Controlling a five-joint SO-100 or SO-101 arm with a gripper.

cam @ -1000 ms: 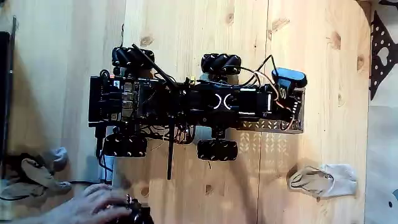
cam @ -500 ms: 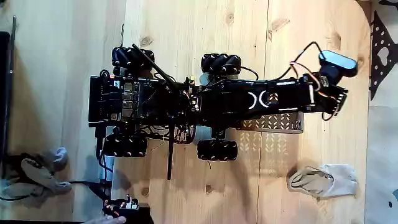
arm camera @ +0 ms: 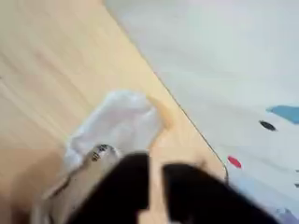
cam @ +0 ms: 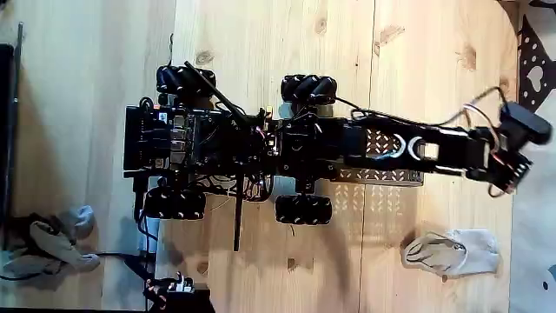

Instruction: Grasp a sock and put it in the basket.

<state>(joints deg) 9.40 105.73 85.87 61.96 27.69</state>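
Observation:
The pale sock (cam: 453, 251) lies flat on the wooden floor at lower right in the fixed view, its greyish cuff pointing left. The dark brown latticed basket (cam: 382, 175) sits at the front of the wheeled robot, mostly under the outstretched arm. My gripper (cam: 511, 180) hangs past the basket at the far right, above and to the right of the sock and apart from it. In the blurred wrist view the sock (arm camera: 117, 126) lies just beyond my dark fingers (arm camera: 192, 196). The jaws stand close together with only a thin slit and nothing between them.
The robot's body (cam: 200, 143) with its roller wheels fills the middle of the floor. A bundle of grey and white socks (cam: 52, 243) lies at lower left. A pale patterned mat (cam: 534, 252) borders the wood on the right. A small device with cables (cam: 178, 291) sits at the bottom edge.
The arm has unfolded from above the basket and stretched far right, past the basket's end. A hand at the bottom left has drawn out of view. The sock has not moved.

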